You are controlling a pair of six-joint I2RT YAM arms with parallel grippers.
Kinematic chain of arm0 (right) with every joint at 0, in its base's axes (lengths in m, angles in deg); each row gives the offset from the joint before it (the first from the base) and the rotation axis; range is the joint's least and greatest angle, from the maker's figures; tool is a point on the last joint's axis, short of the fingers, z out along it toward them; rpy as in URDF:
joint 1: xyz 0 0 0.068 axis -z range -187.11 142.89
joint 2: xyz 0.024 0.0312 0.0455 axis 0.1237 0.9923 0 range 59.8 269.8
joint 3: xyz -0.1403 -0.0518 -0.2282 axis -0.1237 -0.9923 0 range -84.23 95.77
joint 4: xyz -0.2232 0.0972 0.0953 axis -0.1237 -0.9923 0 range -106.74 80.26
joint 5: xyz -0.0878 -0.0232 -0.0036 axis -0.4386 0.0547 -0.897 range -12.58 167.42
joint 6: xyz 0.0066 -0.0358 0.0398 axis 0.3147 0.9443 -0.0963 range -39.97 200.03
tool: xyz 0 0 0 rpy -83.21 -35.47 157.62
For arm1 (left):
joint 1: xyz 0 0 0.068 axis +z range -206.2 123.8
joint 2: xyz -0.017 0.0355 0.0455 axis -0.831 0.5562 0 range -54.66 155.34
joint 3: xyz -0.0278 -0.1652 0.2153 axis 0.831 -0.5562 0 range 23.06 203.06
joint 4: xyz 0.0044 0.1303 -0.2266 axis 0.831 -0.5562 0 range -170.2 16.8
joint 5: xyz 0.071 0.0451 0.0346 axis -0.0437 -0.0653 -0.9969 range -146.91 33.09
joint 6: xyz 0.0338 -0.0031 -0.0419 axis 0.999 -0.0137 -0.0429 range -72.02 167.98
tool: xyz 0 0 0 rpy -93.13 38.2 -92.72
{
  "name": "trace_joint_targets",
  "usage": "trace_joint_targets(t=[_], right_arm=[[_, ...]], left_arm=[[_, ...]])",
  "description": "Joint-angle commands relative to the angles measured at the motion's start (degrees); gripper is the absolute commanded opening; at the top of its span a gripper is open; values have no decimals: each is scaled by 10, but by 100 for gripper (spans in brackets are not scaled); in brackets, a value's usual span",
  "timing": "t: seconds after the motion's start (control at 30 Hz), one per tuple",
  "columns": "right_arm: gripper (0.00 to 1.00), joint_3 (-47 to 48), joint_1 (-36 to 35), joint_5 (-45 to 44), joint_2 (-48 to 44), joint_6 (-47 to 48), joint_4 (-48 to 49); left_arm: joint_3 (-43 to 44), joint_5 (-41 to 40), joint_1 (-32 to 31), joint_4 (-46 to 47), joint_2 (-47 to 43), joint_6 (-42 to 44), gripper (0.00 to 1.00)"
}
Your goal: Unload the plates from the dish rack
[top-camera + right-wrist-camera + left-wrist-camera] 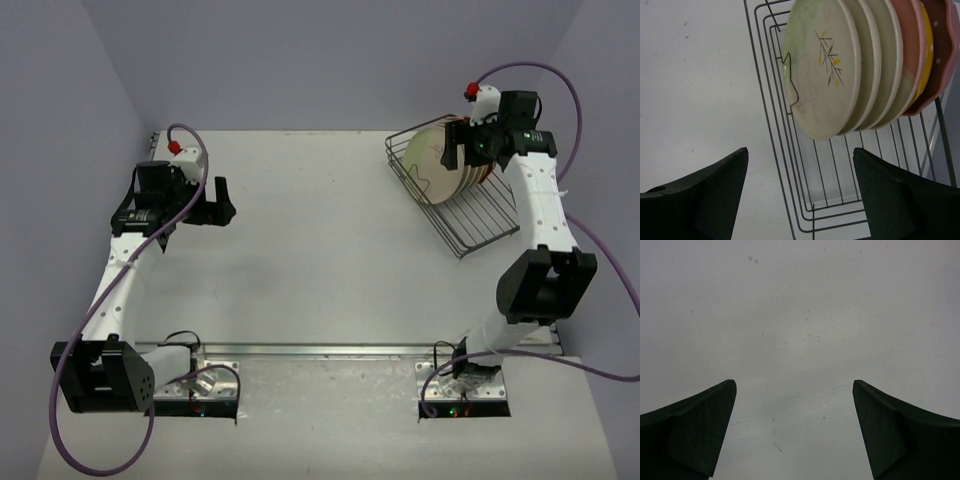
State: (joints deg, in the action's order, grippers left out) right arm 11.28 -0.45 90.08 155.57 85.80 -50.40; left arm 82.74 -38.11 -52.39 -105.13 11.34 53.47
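Several plates (825, 65) stand on edge in the dark wire dish rack (805, 175) at the table's far right. The front one is cream with a leaf sprig; behind it come more cream plates, a pink one (910, 50), a yellow one (926, 45) and a dark pink dotted one (942, 45). From above, the plates (430, 160) fill the far end of the rack (480, 215). My right gripper (800, 150) hangs open above the plates, by the front one, touching nothing. At the left, my left gripper (794, 382) is open over bare table.
The rack sits at an angle near the right wall, its near half holding no plates. The grey table (320, 250) spreads between both arms. My left gripper (225, 203) hovers near the left wall, and my right gripper (463, 152) is over the plates.
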Motion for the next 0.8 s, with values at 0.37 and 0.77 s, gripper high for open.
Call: trace_joint_targets(t=[0.37, 0.77], right_arm=[[72, 141, 39, 91, 124, 53, -46], [64, 199, 38, 83, 196, 51, -57]], left_arm=[[-9, 18, -5, 46, -18, -8, 100], [-9, 13, -5, 47, -14, -9, 100]])
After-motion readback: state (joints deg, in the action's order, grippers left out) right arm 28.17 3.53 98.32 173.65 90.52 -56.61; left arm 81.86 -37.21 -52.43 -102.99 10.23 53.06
